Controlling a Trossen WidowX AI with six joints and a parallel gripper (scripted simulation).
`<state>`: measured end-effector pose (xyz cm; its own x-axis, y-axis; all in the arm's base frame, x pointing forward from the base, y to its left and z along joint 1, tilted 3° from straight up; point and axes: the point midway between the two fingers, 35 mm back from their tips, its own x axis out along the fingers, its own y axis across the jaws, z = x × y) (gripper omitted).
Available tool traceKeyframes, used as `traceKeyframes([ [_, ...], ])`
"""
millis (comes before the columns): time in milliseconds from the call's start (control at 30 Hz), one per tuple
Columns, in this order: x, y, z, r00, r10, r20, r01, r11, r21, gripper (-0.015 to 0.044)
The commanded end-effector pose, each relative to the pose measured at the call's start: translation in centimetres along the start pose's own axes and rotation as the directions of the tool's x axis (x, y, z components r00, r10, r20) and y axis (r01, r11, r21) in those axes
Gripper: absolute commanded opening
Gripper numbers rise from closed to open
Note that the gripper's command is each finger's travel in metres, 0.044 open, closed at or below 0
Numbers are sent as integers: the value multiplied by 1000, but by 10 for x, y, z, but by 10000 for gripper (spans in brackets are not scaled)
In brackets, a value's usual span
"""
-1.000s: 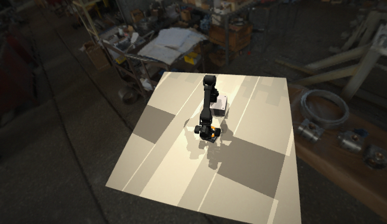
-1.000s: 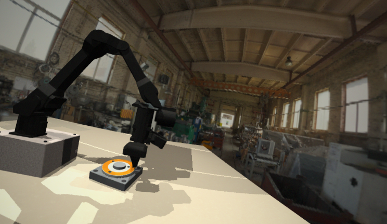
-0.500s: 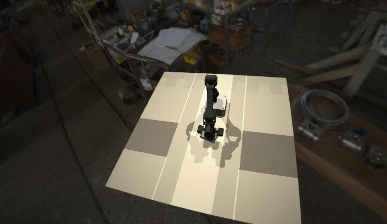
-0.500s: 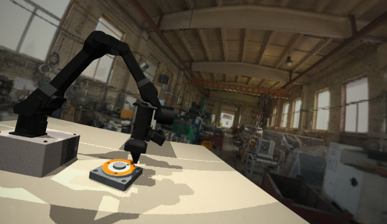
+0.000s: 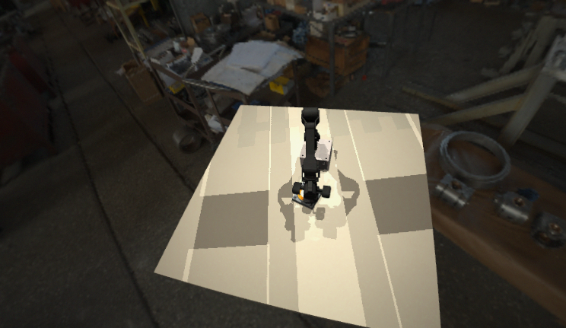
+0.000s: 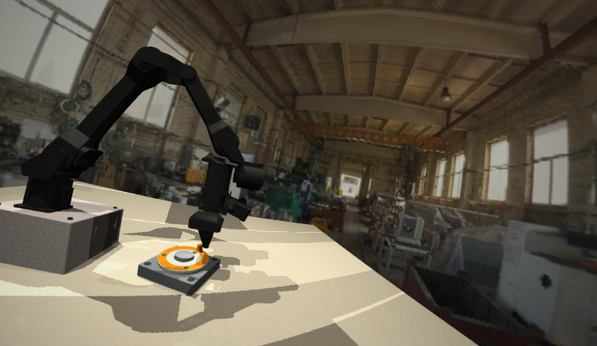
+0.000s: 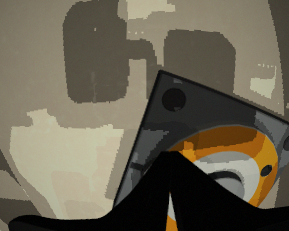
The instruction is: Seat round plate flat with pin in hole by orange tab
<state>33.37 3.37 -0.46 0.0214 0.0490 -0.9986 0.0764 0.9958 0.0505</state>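
Observation:
The round plate, orange with a white centre, sits around the grey post on the dark square base. Its orange tab stands up at the rim, on the side by the fingers. My gripper is shut and empty, its tips pointing down right beside the tab; whether they touch it I cannot tell. The pin and the hole by the tab cannot be made out, nor whether the plate lies fully flat.
The arm's pale mounting block stands on the table behind the base. Dark holes show in the base's corners. Shadows of the arm fall across the table around the base.

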Motion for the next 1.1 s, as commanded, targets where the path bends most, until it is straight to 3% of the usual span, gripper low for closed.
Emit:
traceKeyframes([
  [0,2,3,-6,1000,5,-10,-5,1000,1,0],
  [467,3,9,-13,1000,5,-11,-5,1000,1,0],
  [767,-40,6,-16,1000,5,-11,-5,1000,1,0],
  [1067,-32,6,-16,1000,-2,-15,2,1000,4,0],
])
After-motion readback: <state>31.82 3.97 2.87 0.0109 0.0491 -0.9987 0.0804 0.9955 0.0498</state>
